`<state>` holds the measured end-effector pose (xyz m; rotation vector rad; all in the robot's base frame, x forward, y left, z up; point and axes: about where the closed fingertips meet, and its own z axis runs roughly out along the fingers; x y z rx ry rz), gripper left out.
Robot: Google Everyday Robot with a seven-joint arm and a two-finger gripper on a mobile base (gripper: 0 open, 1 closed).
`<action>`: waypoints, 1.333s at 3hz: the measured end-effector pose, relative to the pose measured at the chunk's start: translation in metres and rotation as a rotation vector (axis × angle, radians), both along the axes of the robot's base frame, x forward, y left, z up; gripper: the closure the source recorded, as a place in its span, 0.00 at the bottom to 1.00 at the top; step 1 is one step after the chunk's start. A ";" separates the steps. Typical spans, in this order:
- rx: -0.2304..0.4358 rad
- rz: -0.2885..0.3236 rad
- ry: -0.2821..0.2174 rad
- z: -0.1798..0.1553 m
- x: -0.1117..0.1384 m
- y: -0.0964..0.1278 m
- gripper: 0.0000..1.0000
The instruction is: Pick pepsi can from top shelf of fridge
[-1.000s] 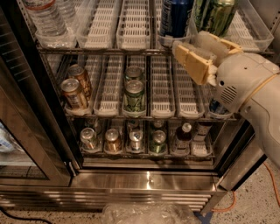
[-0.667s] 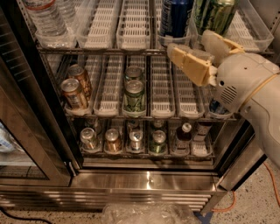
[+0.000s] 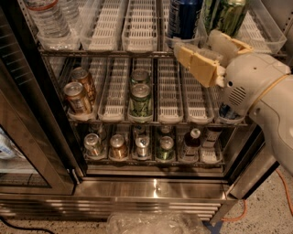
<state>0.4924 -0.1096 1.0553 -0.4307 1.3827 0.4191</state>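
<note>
**A:** Camera view: where do we find the gripper?

**B:** We find the gripper [image 3: 197,45] at the front edge of the top shelf [image 3: 105,53] of the fridge [image 3: 155,188], right of centre in the view. Its two tan fingers stand apart, with nothing clamped between them.

**A:** Where do we locate the pepsi can?

**B:** The pepsi can [image 3: 184,18] stands upright on the top shelf, just above and behind the gripper. We cannot tell whether they touch. A green-and-black can [image 3: 228,13] stands just beside it. Water bottles [image 3: 48,18] occupy the shelf's far end, at the left of the view.
</note>
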 end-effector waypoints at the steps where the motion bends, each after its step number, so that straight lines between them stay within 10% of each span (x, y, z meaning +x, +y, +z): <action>1: 0.016 0.006 0.017 0.004 0.007 0.002 0.33; 4: -0.003 0.043 0.007 0.009 0.037 0.015 0.34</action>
